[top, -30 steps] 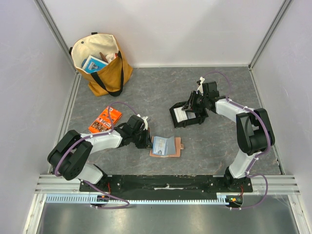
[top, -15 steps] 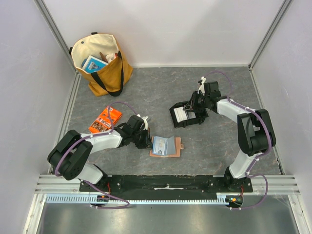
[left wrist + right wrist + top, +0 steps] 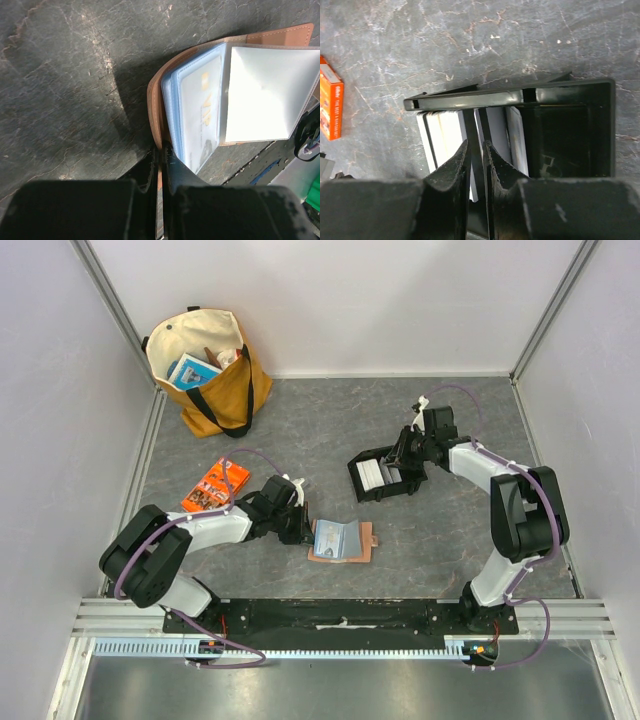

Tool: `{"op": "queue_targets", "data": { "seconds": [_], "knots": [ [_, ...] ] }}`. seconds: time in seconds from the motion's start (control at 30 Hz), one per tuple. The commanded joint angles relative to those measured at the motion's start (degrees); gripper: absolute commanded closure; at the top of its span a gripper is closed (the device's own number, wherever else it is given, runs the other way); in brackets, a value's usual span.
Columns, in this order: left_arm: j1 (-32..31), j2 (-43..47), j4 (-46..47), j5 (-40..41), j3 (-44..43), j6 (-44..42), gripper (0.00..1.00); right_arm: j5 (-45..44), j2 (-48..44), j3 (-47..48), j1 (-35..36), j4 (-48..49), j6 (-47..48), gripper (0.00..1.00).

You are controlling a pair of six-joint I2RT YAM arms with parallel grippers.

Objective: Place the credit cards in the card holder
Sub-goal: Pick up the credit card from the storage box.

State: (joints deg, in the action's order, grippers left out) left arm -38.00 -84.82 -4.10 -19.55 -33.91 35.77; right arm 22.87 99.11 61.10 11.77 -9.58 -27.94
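Left gripper (image 3: 161,152) clamped on card holder (image 3: 197,110) edge ahead; right gripper (image 3: 476,147) nearly closed over credit cards (image 3: 444,134) beneath, grip indeterminable.

Bare grey tabletop (image 3: 300,430) runs between the black tray (image 3: 358,480) and the card holder (image 3: 340,540), giving an open lane across the middle. The orange packet (image 3: 215,485) lies just beyond the left arm. The tote bag (image 3: 210,370) fills the far-left corner. The tray's walls hem in the right gripper (image 3: 476,146). The left gripper (image 3: 160,150) blocks the card holder's left edge; its right side is open.
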Motion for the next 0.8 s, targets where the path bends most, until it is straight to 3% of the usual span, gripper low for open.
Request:
{"op": "queue_targets", "data": {
  "seconds": [0.0, 0.33, 0.5, 0.77],
  "knots": [
    [-0.1, -1.3, -2.0, 2.0, 0.5, -2.6, 0.98, -3.5, 1.3, -0.4, -0.2, -2.4, 2.6, 0.77],
    [-0.2, -1.8, -1.8, 2.0, 0.7, -2.7, 0.98, -3.5, 2.9, 0.3, -0.1, -3.7, 4.2, 0.77],
    [-0.1, -1.9, -1.8, 1.9, 0.4, -2.6, 0.98, -3.4, 2.1, 0.9, 0.0, -4.1, 5.2, 0.99],
    [-0.1, -1.3, -2.1, 1.9, 0.2, -2.6, 0.98, -3.3, -3.6, 2.0, 0.0, -4.6, 5.7, 1.0]
  ]
}}
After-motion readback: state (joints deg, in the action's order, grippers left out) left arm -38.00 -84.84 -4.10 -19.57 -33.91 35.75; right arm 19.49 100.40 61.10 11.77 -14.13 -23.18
